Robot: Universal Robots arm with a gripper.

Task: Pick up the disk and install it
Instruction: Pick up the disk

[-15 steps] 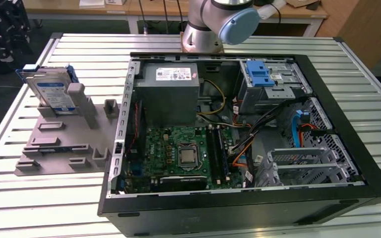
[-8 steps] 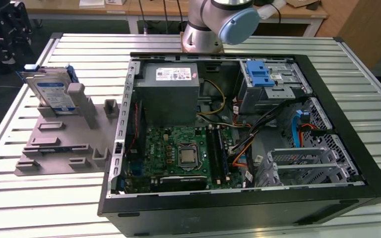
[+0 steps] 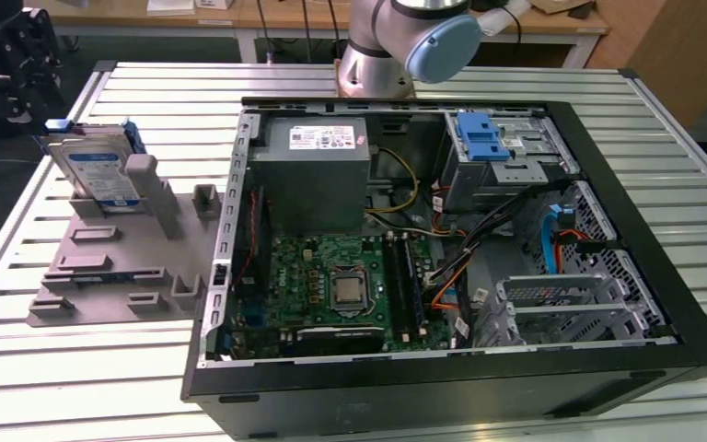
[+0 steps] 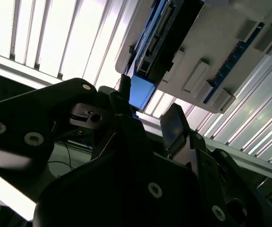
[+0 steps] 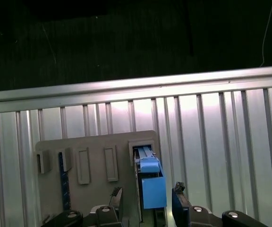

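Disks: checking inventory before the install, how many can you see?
1. The disk stands upright in the grey holder at the exterior view's left; the case could hide others.

End effector (image 5: 148,203) — fingers apart, pointing down.

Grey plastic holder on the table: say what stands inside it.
A flat silver hard drive in a blue bracket stands upright in a slot; the grey holder hides its lower edge.

The disk (image 3: 91,171) stands in the holder (image 3: 98,276), at the exterior view's left of the case (image 3: 452,385).
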